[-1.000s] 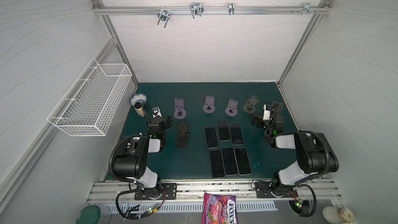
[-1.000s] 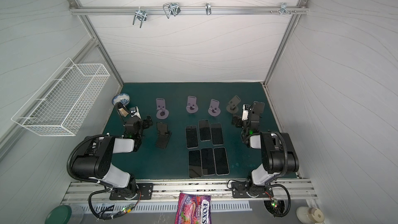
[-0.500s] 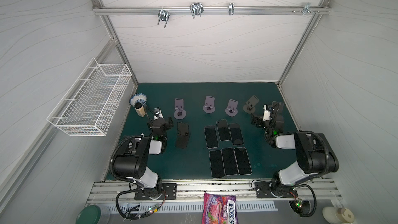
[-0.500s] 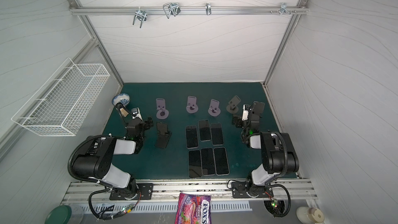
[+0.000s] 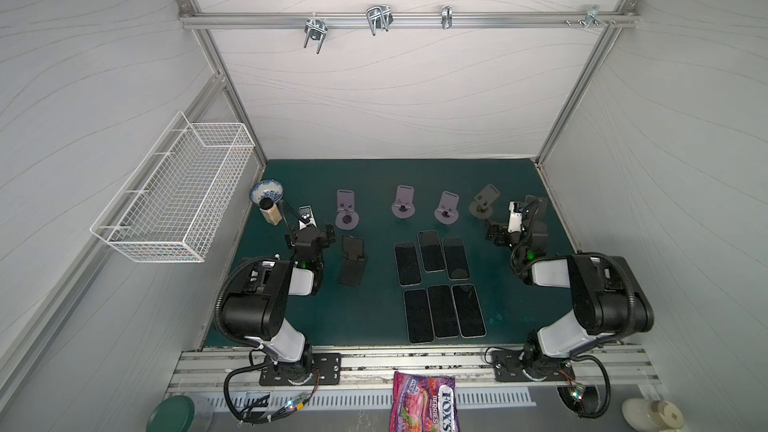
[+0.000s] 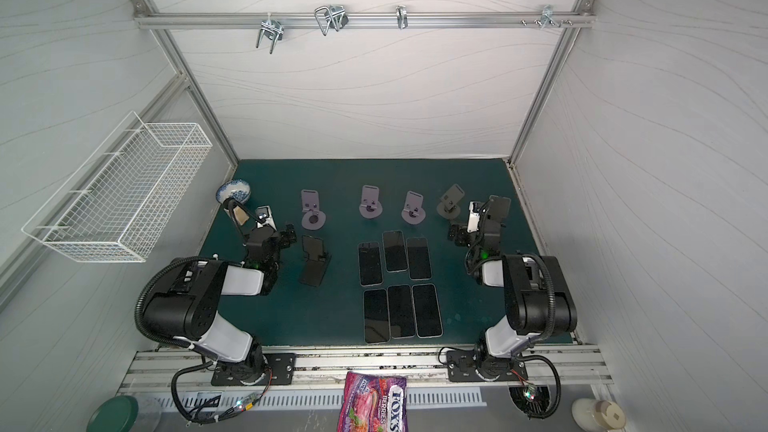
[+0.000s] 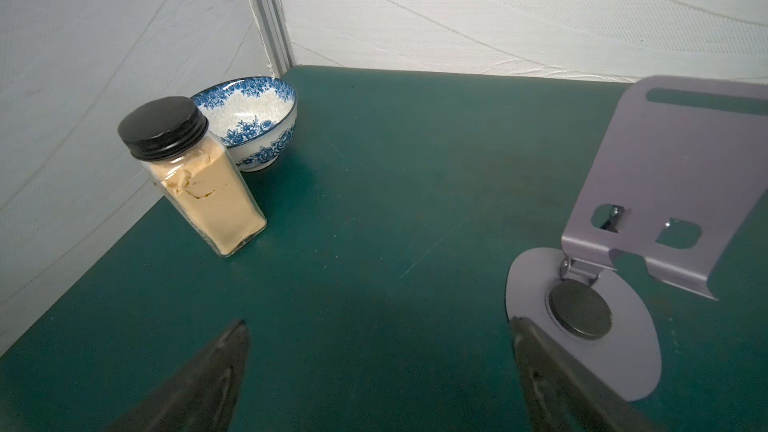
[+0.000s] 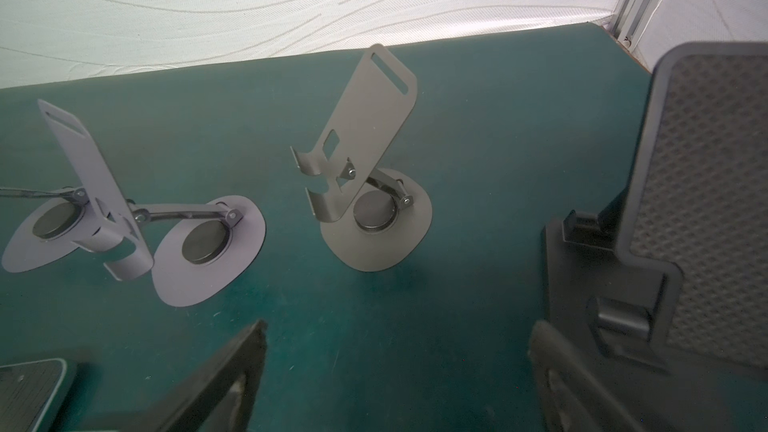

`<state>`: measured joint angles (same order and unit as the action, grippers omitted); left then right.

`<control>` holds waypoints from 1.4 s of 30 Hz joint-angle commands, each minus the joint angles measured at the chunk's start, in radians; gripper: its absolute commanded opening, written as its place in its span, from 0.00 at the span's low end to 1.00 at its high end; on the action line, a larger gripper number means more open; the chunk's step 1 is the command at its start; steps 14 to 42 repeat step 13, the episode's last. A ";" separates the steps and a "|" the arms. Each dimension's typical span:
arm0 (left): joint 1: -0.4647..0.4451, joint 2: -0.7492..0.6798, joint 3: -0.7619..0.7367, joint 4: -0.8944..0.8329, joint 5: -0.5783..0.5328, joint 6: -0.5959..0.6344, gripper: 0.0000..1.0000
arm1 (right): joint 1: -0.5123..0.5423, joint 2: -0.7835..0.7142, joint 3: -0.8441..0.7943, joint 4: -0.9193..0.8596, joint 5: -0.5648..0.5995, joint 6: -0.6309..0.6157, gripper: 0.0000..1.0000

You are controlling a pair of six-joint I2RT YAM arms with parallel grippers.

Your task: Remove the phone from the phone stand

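Note:
A dark phone (image 5: 353, 246) (image 6: 313, 247) leans on a black phone stand (image 5: 351, 274) (image 6: 314, 273) at the left of the green mat in both top views. My left gripper (image 5: 309, 231) (image 6: 270, 231) is just left of it, apart from it, and points at the back wall. It is open over bare mat (image 7: 378, 322), and the phone is out of the left wrist view. My right gripper (image 5: 513, 230) (image 6: 476, 229) is at the far right, open and empty (image 8: 398, 323), beside an empty black stand (image 8: 685, 209).
Several empty lilac and grey stands (image 5: 404, 203) (image 8: 365, 168) (image 7: 648, 184) line the back row. Several phones (image 5: 432, 251) lie flat mid-mat. A spice jar (image 7: 195, 176) and a blue bowl (image 7: 253, 122) sit in the back left corner. A wire basket (image 5: 178, 197) hangs on the left wall.
My left gripper has shifted slightly to the right. The right arm, the phones and the stands have not moved.

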<state>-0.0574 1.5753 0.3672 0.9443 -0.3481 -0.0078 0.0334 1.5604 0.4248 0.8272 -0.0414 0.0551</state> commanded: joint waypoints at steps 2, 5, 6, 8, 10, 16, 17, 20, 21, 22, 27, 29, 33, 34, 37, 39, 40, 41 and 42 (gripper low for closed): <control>0.022 -0.011 0.036 -0.040 0.039 -0.020 0.99 | 0.006 0.009 0.005 -0.010 0.006 -0.018 0.99; 0.024 -0.012 0.036 -0.045 0.041 -0.023 0.99 | 0.007 0.008 0.005 -0.011 0.006 -0.020 0.99; 0.023 -0.012 0.036 -0.041 0.042 -0.023 0.99 | 0.007 0.009 0.004 -0.011 0.006 -0.018 0.99; 0.024 -0.012 0.036 -0.043 0.043 -0.023 0.99 | 0.006 0.009 0.005 -0.010 0.007 -0.019 0.99; 0.026 -0.011 0.037 -0.044 0.046 -0.025 0.99 | 0.007 0.009 0.005 -0.011 0.006 -0.019 0.99; 0.030 -0.013 0.039 -0.048 0.045 -0.029 0.99 | 0.008 0.007 0.005 -0.011 0.007 -0.020 0.99; 0.030 -0.013 0.039 -0.048 0.045 -0.029 0.99 | 0.008 0.007 0.005 -0.011 0.007 -0.020 0.99; 0.030 -0.013 0.039 -0.048 0.045 -0.029 0.99 | 0.008 0.007 0.005 -0.011 0.007 -0.020 0.99; 0.030 -0.013 0.039 -0.048 0.045 -0.029 0.99 | 0.008 0.007 0.005 -0.011 0.007 -0.020 0.99; 0.030 -0.013 0.039 -0.048 0.045 -0.029 0.99 | 0.008 0.007 0.005 -0.011 0.007 -0.020 0.99; 0.030 -0.013 0.039 -0.048 0.045 -0.029 0.99 | 0.008 0.007 0.005 -0.011 0.007 -0.020 0.99; 0.030 -0.013 0.039 -0.048 0.045 -0.029 0.99 | 0.008 0.007 0.005 -0.011 0.007 -0.020 0.99; 0.030 -0.013 0.039 -0.048 0.045 -0.029 0.99 | 0.008 0.007 0.005 -0.011 0.007 -0.020 0.99; 0.030 -0.013 0.039 -0.048 0.045 -0.029 0.99 | 0.008 0.007 0.005 -0.011 0.007 -0.020 0.99; 0.030 -0.013 0.039 -0.048 0.045 -0.029 0.99 | 0.008 0.007 0.005 -0.011 0.007 -0.020 0.99; 0.030 -0.013 0.039 -0.048 0.045 -0.029 0.99 | 0.008 0.007 0.005 -0.011 0.007 -0.020 0.99; 0.030 -0.013 0.039 -0.048 0.045 -0.029 0.99 | 0.008 0.007 0.005 -0.011 0.007 -0.020 0.99; 0.030 -0.013 0.039 -0.048 0.045 -0.029 0.99 | 0.008 0.007 0.005 -0.011 0.007 -0.020 0.99; 0.030 -0.013 0.039 -0.048 0.045 -0.029 0.99 | 0.008 0.007 0.005 -0.011 0.007 -0.020 0.99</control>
